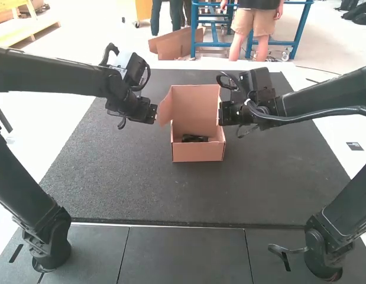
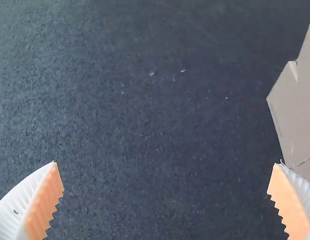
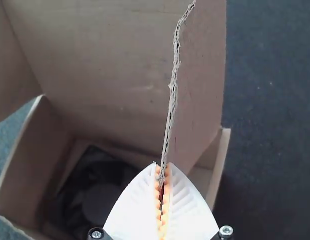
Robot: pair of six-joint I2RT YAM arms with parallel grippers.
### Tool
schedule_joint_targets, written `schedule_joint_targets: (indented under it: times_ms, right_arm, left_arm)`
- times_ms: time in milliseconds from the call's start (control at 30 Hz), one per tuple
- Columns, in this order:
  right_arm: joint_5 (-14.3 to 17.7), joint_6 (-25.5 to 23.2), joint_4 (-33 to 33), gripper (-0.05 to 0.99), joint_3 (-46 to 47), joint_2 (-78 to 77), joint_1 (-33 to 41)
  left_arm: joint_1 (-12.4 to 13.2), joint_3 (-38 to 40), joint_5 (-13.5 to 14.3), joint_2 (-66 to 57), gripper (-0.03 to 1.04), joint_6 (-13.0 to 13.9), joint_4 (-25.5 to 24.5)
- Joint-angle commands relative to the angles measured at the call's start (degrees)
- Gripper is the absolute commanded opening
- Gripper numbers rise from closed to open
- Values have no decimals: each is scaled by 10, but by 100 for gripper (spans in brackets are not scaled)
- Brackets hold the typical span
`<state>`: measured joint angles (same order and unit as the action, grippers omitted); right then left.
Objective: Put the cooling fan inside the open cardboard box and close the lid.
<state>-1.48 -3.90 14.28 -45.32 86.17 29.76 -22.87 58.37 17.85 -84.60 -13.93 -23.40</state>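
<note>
- spotting the cooling fan [image 1: 195, 138] lying flat in the bottom of the cardboard box [image 1: 198, 151], out in the middle of the black mat [image 1: 112, 165]
- lid not shut, back flap [image 1: 194, 102] standing upright
- right gripper [image 3: 162, 197] clamped tight on the top edge of the box's right side flap [image 3: 200, 75], orange pads biting the cardboard
- left gripper [image 2: 165, 167] spread wide with nothing in it, hanging over the mat just beside the left side flap [image 1: 165, 109] (touching or not, can't tell)
</note>
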Motion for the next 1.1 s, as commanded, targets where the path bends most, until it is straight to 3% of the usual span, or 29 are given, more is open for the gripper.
schedule_joint_targets:
  times_ms: [0, 200, 267, 333, 367, 533, 667, 867, 1067]
  right_arm:
    - [-6, -6, 6, -1, -5, -13, -3]
    - [-9, -5, 6, -1, -4, -13, -3]
    - [-9, -5, 6, -1, -4, -13, -3]
    - [-9, -5, 6, -1, -4, -13, -3]
    - [-10, -5, 6, -1, -4, -13, -3]
    - [-11, -6, 5, -1, -4, -13, -3]
    - [-11, -6, 3, -1, -4, -13, -3]
    - [-15, -6, 2, -1, -4, -13, -3]
    - [-20, -8, -1, -1, -3, -14, -4]
  left_arm:
    - [20, 19, 46, -1, 97, 14, 13]
    - [30, 21, 39, -7, 97, 29, 53]
    - [27, 22, 22, -10, 97, 28, 58]
    - [27, 22, -18, -12, 97, 22, 65]
    - [26, 23, -19, -13, 97, 21, 66]
    - [12, 27, -81, -14, 97, 7, 73]
    - [-1, 35, -109, -15, 97, 2, 88]
    - [-27, 47, -129, -17, 97, -3, 92]
    - [-31, 41, -130, -18, 97, -4, 87]
